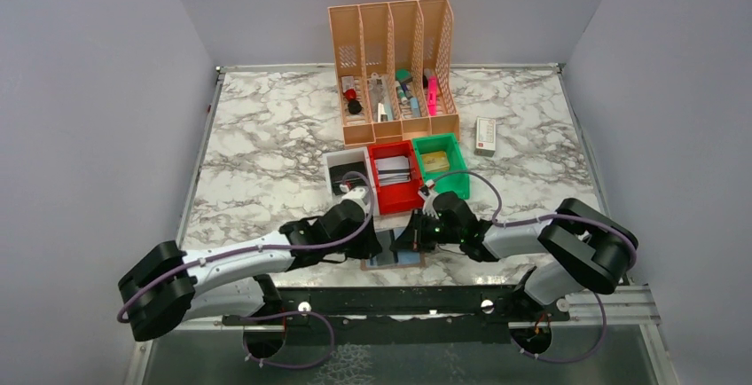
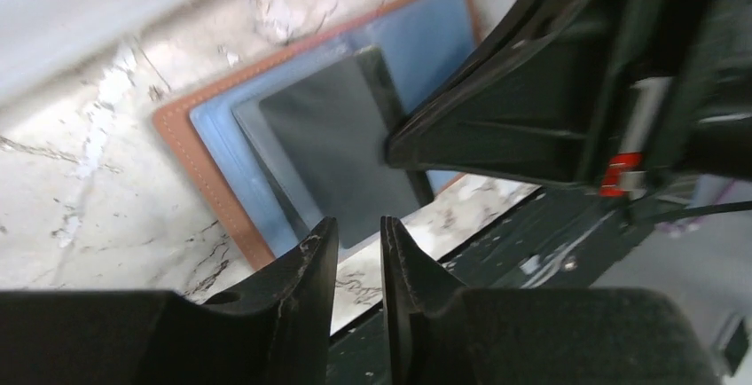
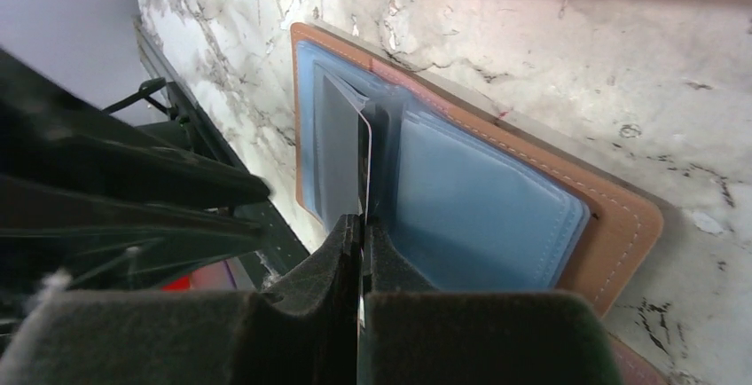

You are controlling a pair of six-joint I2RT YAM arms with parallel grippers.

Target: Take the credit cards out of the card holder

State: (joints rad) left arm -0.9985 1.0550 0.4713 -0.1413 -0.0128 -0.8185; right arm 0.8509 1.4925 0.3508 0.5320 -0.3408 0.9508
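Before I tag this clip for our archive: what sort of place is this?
Probably a robot test cell staged as a desk: a marble-patterned table boxed in by plain grey walls, with a peach desk organizer of stationery and a red bin.

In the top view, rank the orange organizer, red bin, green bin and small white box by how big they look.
Largest to smallest:
1. orange organizer
2. red bin
3. green bin, only slightly smaller than the red one; too close to call firmly
4. white box, clearly smallest
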